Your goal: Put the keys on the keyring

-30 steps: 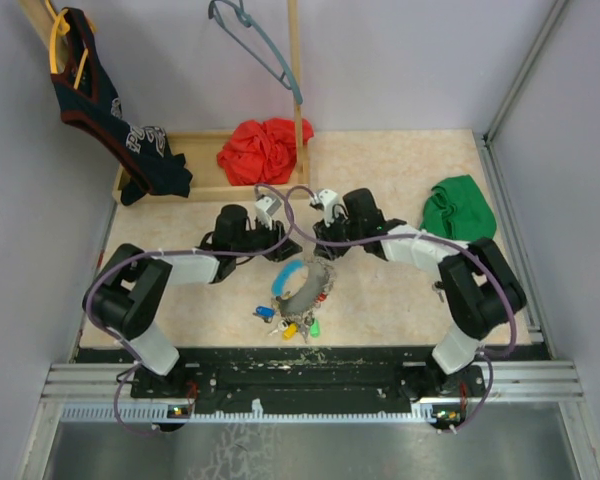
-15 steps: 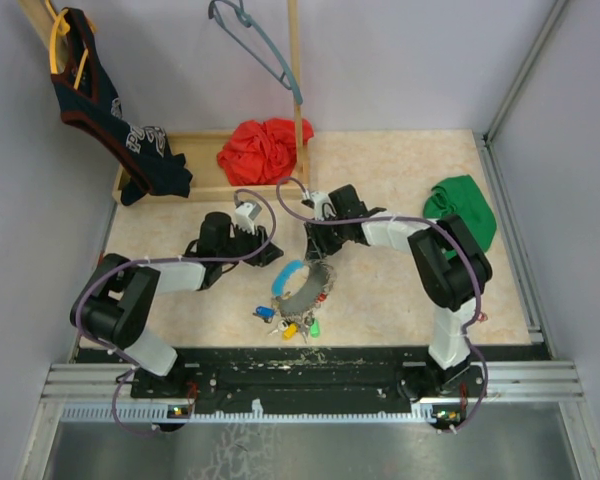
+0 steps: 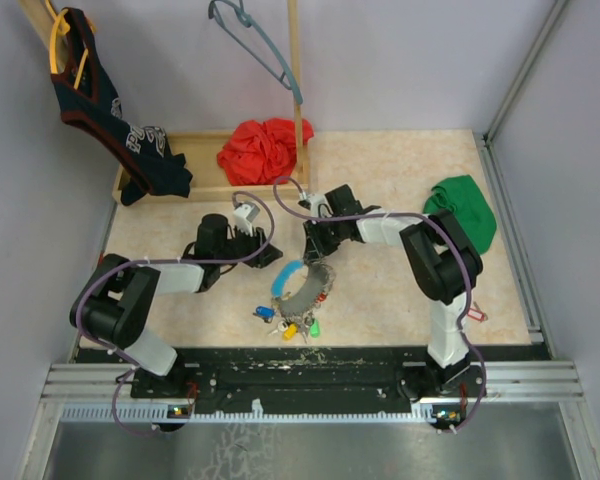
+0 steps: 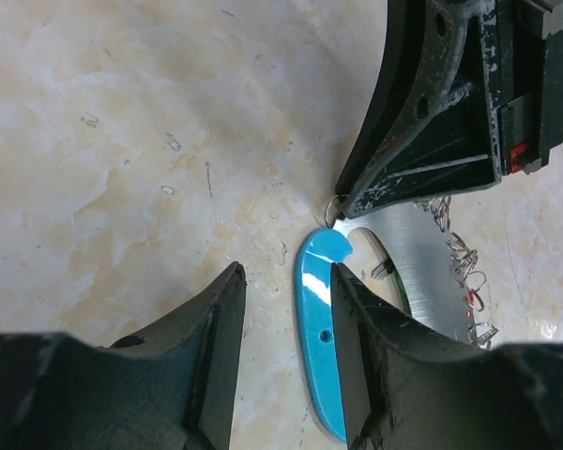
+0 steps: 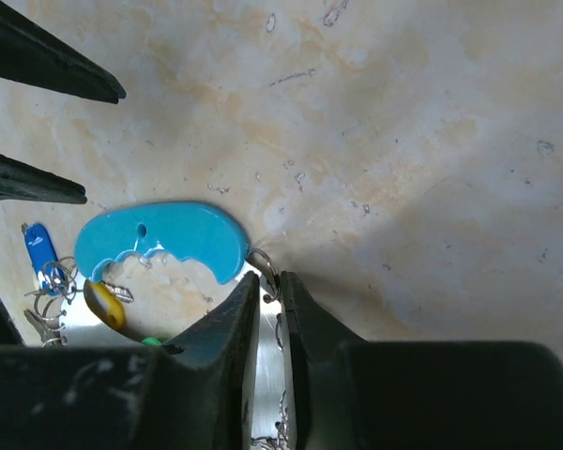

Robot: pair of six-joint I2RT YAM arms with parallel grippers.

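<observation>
The keyring (image 3: 305, 290) lies flat on the table, a grey hoop with a light-blue section (image 3: 288, 272). Several keys (image 3: 290, 322) with blue, yellow and green heads lie just in front of it. My right gripper (image 5: 270, 281) is closed down on the hoop's grey end (image 5: 267, 375), beside the blue section (image 5: 159, 239), with a small split ring at its tips. My left gripper (image 4: 286, 281) is open and low over the table. The blue section (image 4: 319, 309) lies just inside its right finger (image 4: 357, 328), not gripped.
A red cloth (image 3: 263, 150) lies by a wooden tray (image 3: 195, 185) at the back. A green cloth (image 3: 458, 208) lies at the right. A hanger (image 3: 255, 40) and a dark garment (image 3: 100, 100) hang above. A small red-tagged thing (image 3: 473, 313) lies near the right arm's base.
My right gripper has moved left onto the hoop's top end and its elbow has swung inward. My left gripper has drawn back a little to the left.
</observation>
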